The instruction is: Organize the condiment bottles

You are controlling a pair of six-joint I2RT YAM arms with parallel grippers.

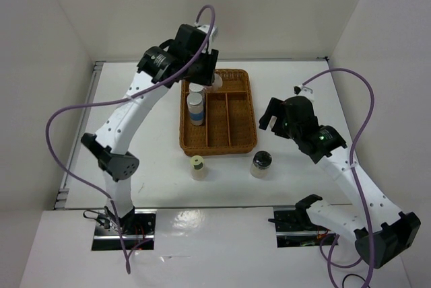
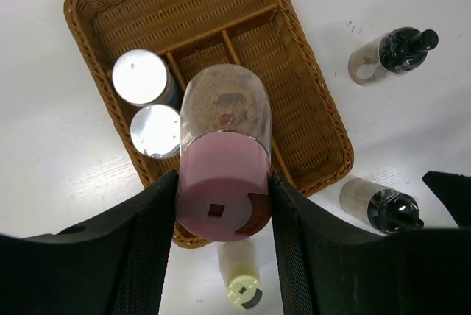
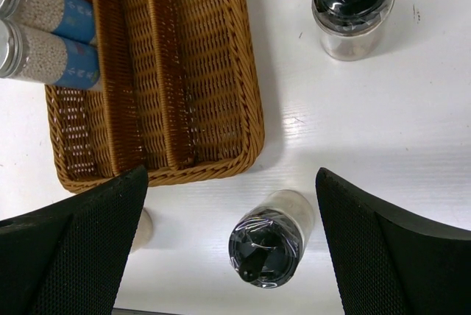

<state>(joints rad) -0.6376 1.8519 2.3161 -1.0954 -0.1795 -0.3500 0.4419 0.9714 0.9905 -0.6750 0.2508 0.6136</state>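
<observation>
Left claw [image 2: 223, 216] is clamping the pink shaker [image 2: 224, 116] over the tray's [image 3: 254, 109] back part, just behind two white shakers [image 2: 140, 77]; right claw [image 1: 273, 121] is hovering open. Placing seems underway, calling for a straight lowering clear of them.

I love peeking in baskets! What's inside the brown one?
Two white shakers with silver caps stand in the basket's left compartment. The other compartments show only bare wicker. The left gripper holds a pink-capped bottle over the far part, hiding what lies beneath.
</observation>
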